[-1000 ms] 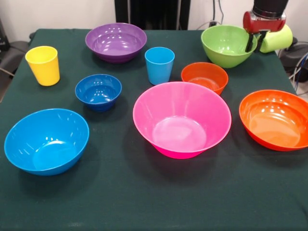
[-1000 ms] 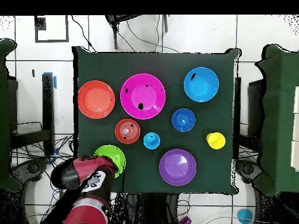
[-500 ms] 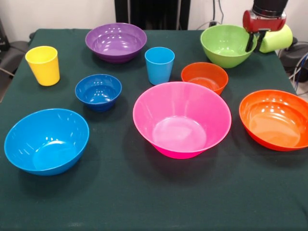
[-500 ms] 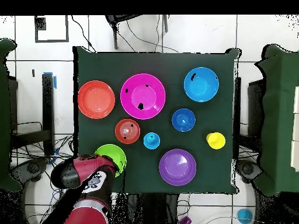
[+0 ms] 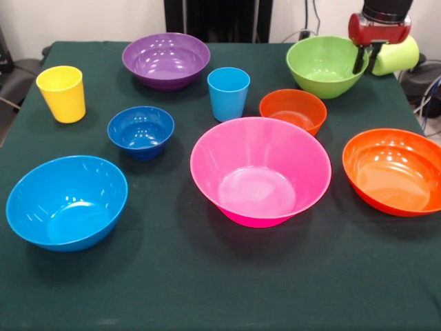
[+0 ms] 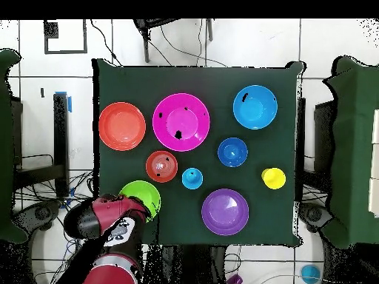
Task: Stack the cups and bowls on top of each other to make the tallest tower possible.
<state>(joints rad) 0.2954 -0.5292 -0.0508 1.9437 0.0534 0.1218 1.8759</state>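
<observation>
A dark green cloth-covered table bears seven bowls and, as far as can be seen, two upright cups, none stacked on another. The largest item, the pink bowl, sits open side up near the table's middle. Next in size, the light blue bowl lies at the near left corner in the front view, and the orange-red bowl at the right edge, well apart from it. The purple bowl stands at the far side, left of centre. The lime green bowl occupies the far right corner, its right rim between the dark fingers of the gripper, which close on that rim; in the overhead view the red and black arm overlaps this bowl's edge. A lime green cup shows just behind the gripper, lying on its side; whether it touches the gripper cannot be told. Among the smaller items, the small orange bowl sits just beyond the pink bowl, and the small dark blue bowl lies left of it. The light blue cup stands between these two small bowls, and the yellow cup stands alone near the left edge.
</observation>
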